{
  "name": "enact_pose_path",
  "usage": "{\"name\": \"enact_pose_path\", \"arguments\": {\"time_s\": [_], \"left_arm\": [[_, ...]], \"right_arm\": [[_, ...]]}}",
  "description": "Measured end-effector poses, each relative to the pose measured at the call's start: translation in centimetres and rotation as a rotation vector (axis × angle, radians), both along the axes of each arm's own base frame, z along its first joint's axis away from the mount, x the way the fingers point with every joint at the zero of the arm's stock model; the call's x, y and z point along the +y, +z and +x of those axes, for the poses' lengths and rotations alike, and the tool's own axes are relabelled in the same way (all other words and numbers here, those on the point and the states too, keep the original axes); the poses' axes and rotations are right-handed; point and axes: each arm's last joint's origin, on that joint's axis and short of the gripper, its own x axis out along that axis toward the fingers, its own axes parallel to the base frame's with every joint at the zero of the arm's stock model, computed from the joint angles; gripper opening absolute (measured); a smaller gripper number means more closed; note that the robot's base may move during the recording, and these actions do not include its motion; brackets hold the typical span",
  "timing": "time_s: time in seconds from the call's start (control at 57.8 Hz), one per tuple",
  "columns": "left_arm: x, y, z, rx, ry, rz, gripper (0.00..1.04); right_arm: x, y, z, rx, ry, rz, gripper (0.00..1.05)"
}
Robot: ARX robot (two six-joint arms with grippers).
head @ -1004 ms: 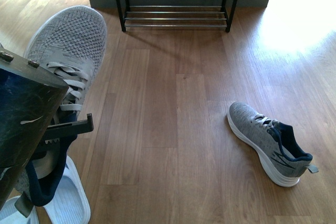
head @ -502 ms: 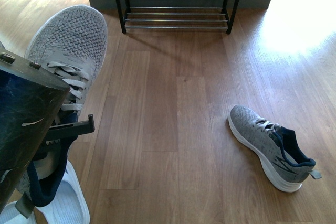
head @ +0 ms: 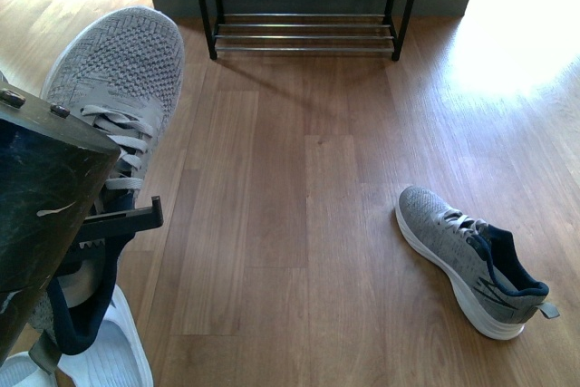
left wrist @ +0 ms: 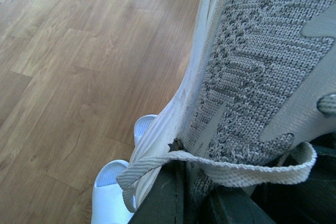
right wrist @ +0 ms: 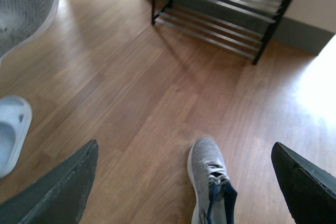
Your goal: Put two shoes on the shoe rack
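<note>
My left gripper (head: 107, 228) is shut on the heel end of a grey sneaker (head: 118, 79), held off the floor at the left with its toe toward the shoe rack (head: 304, 6). In the left wrist view the sneaker's knit side (left wrist: 252, 72) and a lace loop sit against the left gripper (left wrist: 197, 200). The second grey sneaker (head: 467, 260) lies on the floor at the right. My right gripper (right wrist: 185, 150) is open above this sneaker (right wrist: 210, 182), apart from it. The rack (right wrist: 220, 14) stands against the far wall.
Pale blue slides (head: 104, 355) lie on the floor under the held sneaker; one slide (right wrist: 10, 129) shows in the right wrist view, and a slide (left wrist: 110, 192) in the left wrist view. Wooden floor (head: 290, 188) stretches between me and the rack.
The rack and the floor sneaker have slid slightly lower in the front view, the sneaker also a little rightward. The held sneaker stays in my left gripper.
</note>
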Motion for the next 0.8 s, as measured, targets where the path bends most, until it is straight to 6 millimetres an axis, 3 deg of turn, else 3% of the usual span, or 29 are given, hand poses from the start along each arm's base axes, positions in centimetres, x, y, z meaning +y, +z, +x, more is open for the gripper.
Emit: {"name": "enact_pose_path", "arguments": {"time_s": [0.104, 0.19, 0.398, 0.658, 0.796], "left_arm": [[0.0, 0.0, 0.0, 0.0, 0.0, 0.0, 0.02], [0.0, 0.0, 0.0, 0.0, 0.001, 0.0, 0.02], [0.0, 0.0, 0.0, 0.0, 0.0, 0.0, 0.02], [0.0, 0.0, 0.0, 0.0, 0.0, 0.0, 0.02], [0.0, 0.0, 0.0, 0.0, 0.0, 0.0, 0.02]], "right_arm": [[1.3, -1.7, 3.7, 0.106, 0.065, -0.063, 0.96], [2.4, -4.9, 6.7, 0.211, 0.099, -0.115, 0.96], [3.2, -10.0, 10.6, 0.327, 0.087, -0.157, 0.96], [1.5, -15.4, 14.5, 0.464, -0.021, -0.172, 0.96], [-0.2, -16.9, 16.2, 0.51, -0.087, -0.161, 0.96]]}}
